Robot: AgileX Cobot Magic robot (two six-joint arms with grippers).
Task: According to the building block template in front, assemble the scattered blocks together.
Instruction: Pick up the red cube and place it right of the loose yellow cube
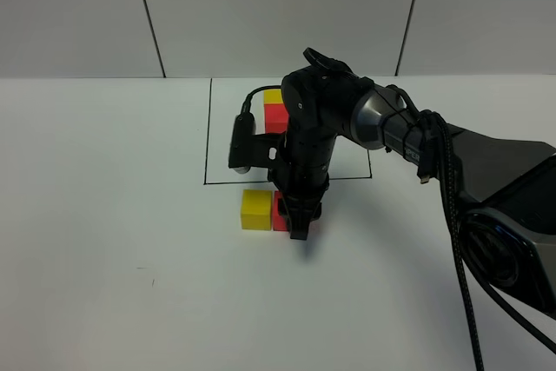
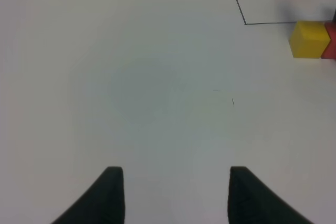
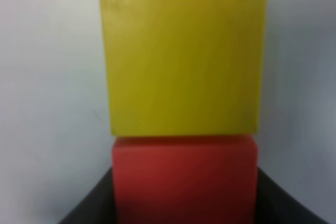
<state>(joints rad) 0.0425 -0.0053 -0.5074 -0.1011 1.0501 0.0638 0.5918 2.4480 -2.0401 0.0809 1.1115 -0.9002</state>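
The building block template is a yellow cube (image 1: 273, 96) touching a red cube (image 1: 276, 117) inside a thin black rectangle (image 1: 208, 136) at the back. Just in front of that frame lie the scattered blocks. The yellow cube (image 1: 256, 209) sits flush against the red cube (image 1: 280, 212), which the arm partly hides. My right gripper (image 1: 298, 225) points straight down and is shut on the red cube (image 3: 184, 177), dark fingers on both its sides, with the yellow cube (image 3: 184, 56) pressed against it. My left gripper (image 2: 176, 198) hovers over bare table, fingers apart, holding nothing.
The white table (image 1: 104, 241) stretches around the blocks. The right arm (image 1: 408, 132) reaches in from the right over the frame's right side. The left wrist view catches the yellow cube (image 2: 310, 39) and the frame corner (image 2: 245, 23) off to one side.
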